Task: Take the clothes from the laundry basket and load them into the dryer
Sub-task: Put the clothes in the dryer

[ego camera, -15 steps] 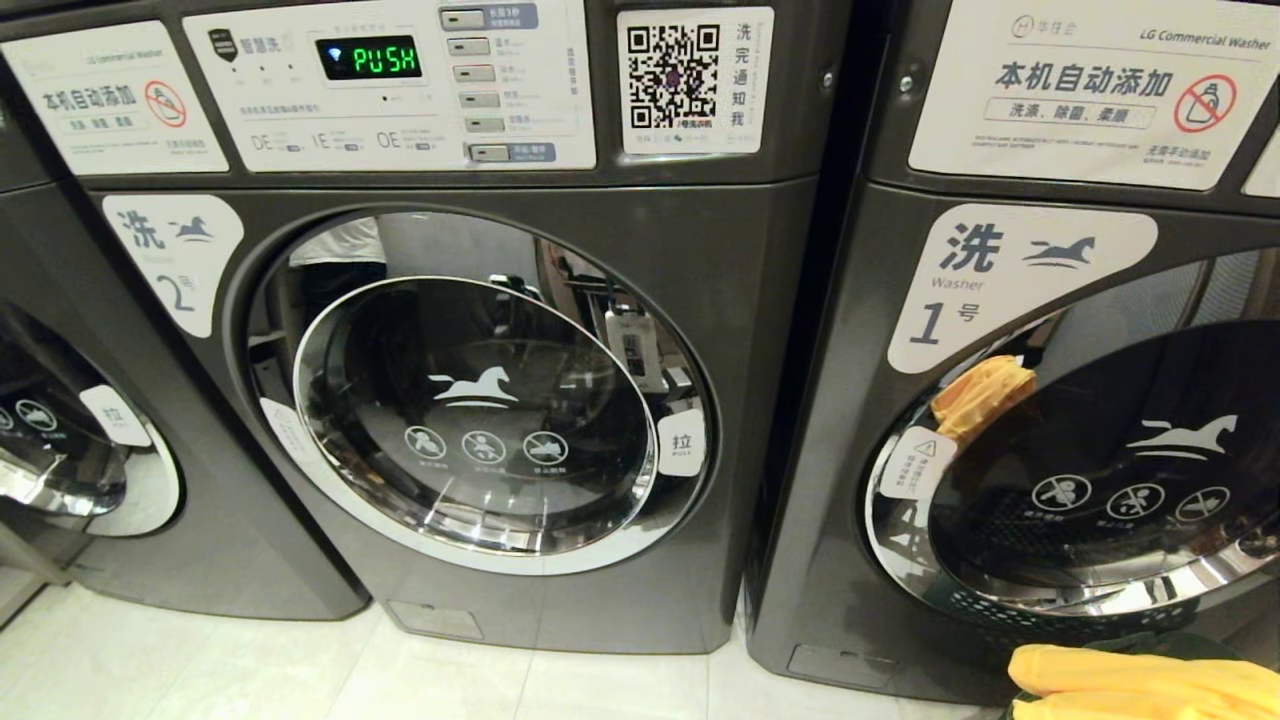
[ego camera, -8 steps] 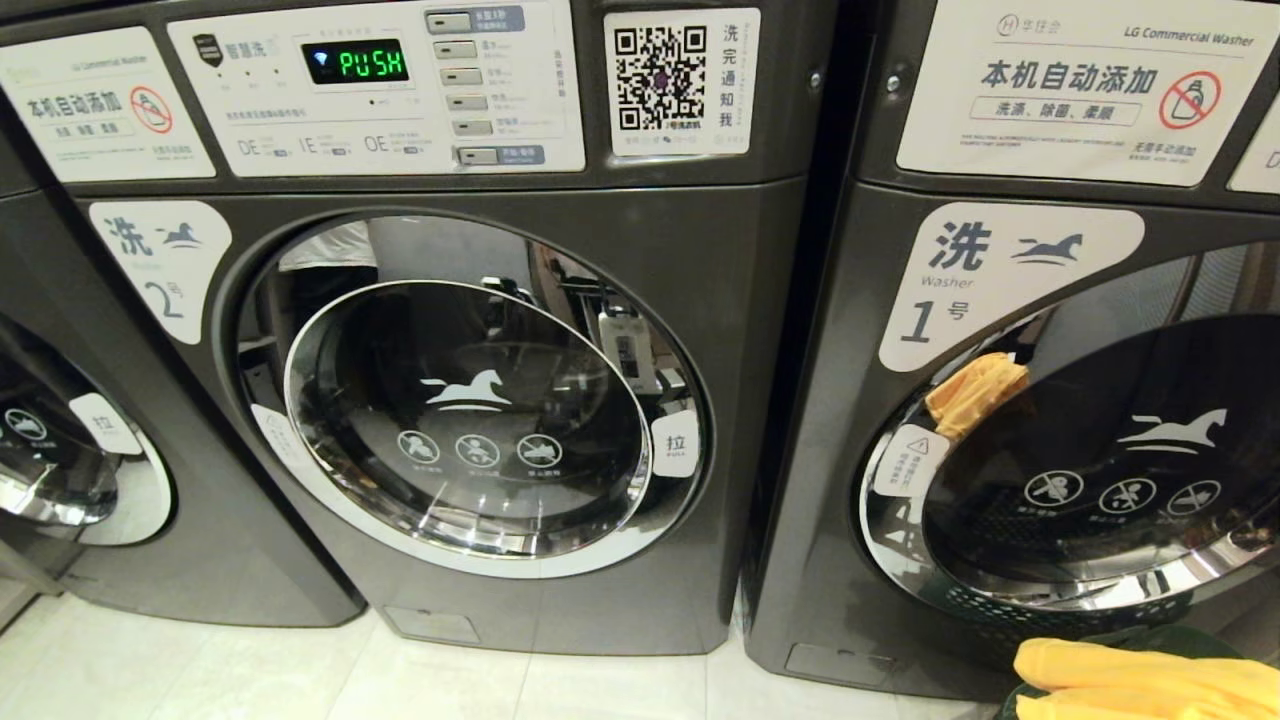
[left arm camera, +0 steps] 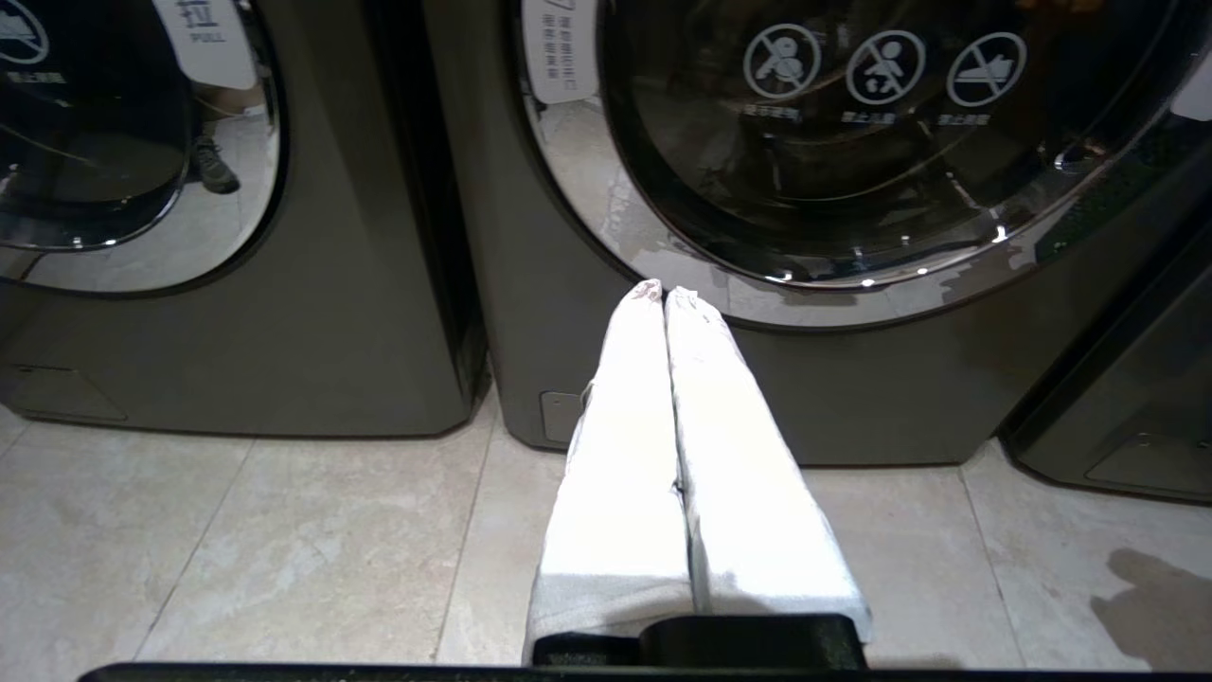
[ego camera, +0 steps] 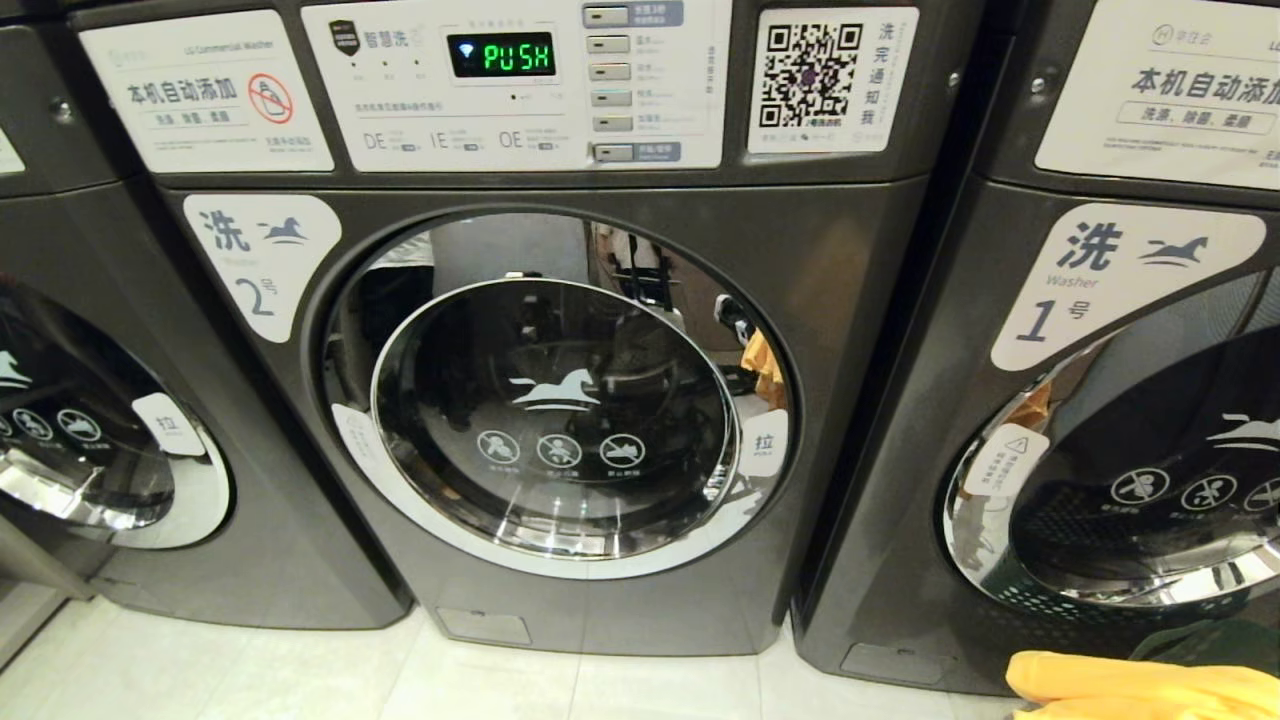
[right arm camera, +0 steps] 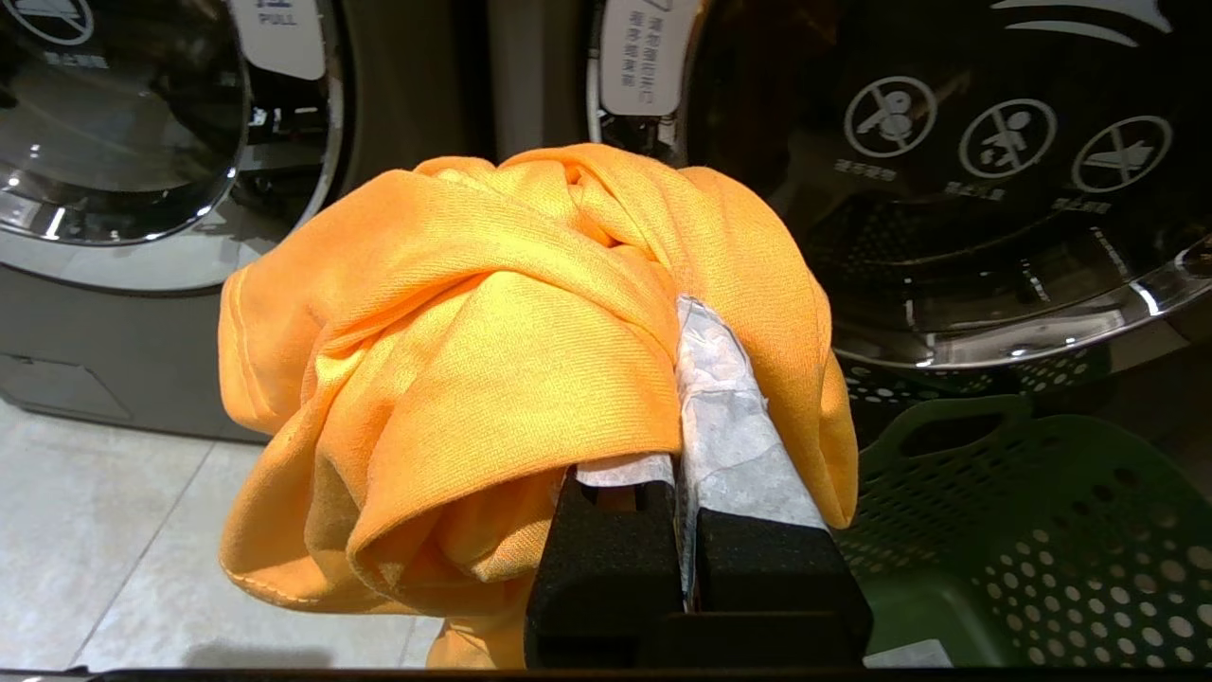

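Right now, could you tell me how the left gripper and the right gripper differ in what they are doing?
The left gripper is empty, its white fingers pressed together; the right gripper is clamped on an orange garment that wraps over its fingers. The left gripper points at the floor before the middle machine; the right gripper sits beside the green laundry basket. Both are shut and face the machines.

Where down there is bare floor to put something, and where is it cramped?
Bare tile floor runs along the feet of the number 2 washer and its left-hand neighbour. It is crowded before the number 1 washer: the green laundry basket stands there, beside the right tool shut on an orange garment.
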`<state>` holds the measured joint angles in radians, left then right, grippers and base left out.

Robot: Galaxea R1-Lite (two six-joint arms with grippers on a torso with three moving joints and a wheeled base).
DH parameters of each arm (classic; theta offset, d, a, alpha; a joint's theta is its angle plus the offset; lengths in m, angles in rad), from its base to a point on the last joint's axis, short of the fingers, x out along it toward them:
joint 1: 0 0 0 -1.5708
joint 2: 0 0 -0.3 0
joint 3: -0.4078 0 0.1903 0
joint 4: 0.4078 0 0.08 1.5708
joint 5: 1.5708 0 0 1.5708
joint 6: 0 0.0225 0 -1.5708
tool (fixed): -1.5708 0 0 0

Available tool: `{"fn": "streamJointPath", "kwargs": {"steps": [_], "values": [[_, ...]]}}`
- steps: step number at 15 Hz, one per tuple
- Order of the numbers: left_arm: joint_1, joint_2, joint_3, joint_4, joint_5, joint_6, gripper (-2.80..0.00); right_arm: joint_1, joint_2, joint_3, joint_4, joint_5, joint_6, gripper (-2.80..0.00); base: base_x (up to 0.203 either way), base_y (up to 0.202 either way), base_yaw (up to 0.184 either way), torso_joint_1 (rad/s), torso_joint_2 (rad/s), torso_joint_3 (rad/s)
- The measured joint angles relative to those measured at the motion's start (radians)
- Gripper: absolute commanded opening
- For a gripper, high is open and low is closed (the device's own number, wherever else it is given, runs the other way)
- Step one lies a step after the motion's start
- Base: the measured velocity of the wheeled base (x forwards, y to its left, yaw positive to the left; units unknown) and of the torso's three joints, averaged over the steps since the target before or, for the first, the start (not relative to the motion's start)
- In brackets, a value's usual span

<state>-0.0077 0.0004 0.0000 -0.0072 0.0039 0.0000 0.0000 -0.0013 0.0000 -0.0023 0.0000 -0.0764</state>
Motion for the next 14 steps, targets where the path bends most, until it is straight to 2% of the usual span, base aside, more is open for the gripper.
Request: {"fn": "streamJointPath", "kwargs": {"steps": [14], "values": [[0.000, 0.000, 0.000, 0.000, 0.000, 0.000, -2.80, 0.000, 0.000, 0.000, 0.001, 0.000, 0.000, -2.80, 0.000, 0.195, -0.001, 0.002, 0.00, 0.002]]}}
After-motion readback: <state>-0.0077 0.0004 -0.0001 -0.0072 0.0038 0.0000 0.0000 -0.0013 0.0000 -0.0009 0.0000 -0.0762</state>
